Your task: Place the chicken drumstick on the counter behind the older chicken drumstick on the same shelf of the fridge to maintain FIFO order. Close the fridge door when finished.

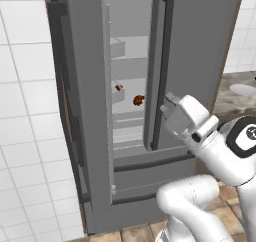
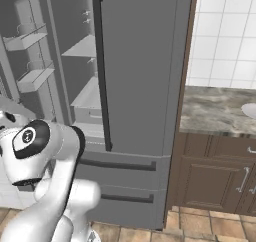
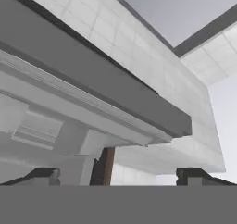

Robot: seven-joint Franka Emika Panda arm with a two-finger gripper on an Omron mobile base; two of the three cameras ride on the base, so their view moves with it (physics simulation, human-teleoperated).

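The fridge [image 1: 200, 36] has its left door [image 1: 85, 86] swung open and its right door [image 2: 140, 61] shut. On a pale grey shelf [image 1: 132, 82] inside lie two brown chicken drumsticks: one [image 1: 138, 100] near the front edge, a smaller-looking one [image 1: 118, 87] further back to the left. My gripper [image 1: 167, 105] hovers outside the fridge, in front of the right door's handle and just right of the front drumstick. In the hand view the gripper [image 3: 118, 176] is open and empty, its fingertips [image 3: 41, 175] wide apart. The counter [image 2: 215, 108] lies to the right.
A white dish [image 2: 249, 109] sits on the counter [image 1: 235, 98] at the right. The open door carries narrow racks [image 2: 35, 78]. Two drawer fronts [image 2: 120, 181] run below the doors. White tiled wall [image 1: 25, 111] stands left of the fridge.
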